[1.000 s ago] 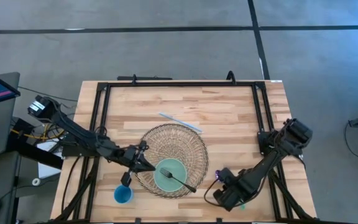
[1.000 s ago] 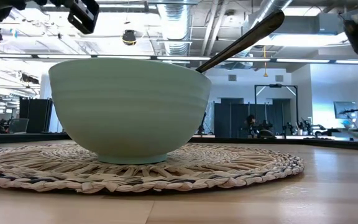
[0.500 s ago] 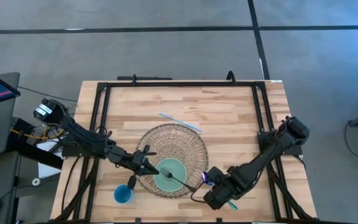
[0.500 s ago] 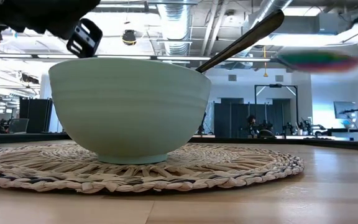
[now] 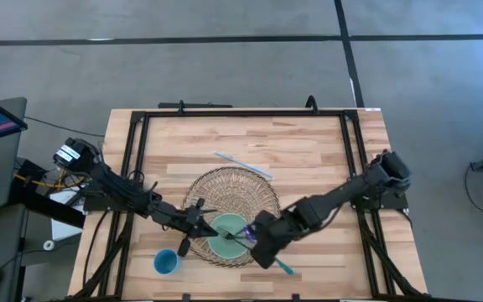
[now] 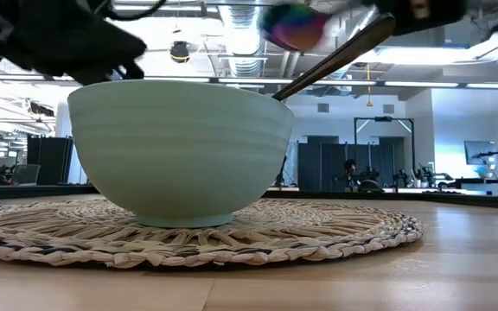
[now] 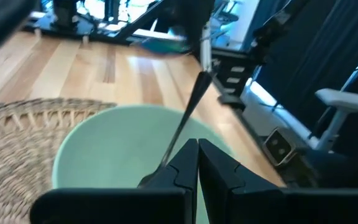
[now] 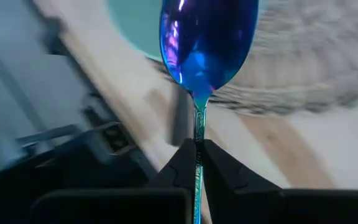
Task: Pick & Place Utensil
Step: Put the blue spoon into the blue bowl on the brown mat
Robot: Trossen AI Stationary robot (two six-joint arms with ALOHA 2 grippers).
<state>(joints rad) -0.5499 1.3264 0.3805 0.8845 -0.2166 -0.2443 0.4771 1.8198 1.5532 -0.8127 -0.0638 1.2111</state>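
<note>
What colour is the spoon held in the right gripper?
Iridescent blue and purple; the spoon shows best in the right wrist view, pinched by the right gripper.

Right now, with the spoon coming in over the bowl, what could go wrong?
1. The right gripper holds the iridescent spoon by its thin handle; it might swing and clip the dark utensil leaning in the green bowl.
2. The left gripper, jaws shut, sits at the bowl rim, so the arms could collide.

Small blue cup near the wooden table's front edge. White strip lying just beyond the round woven placemat.
</note>
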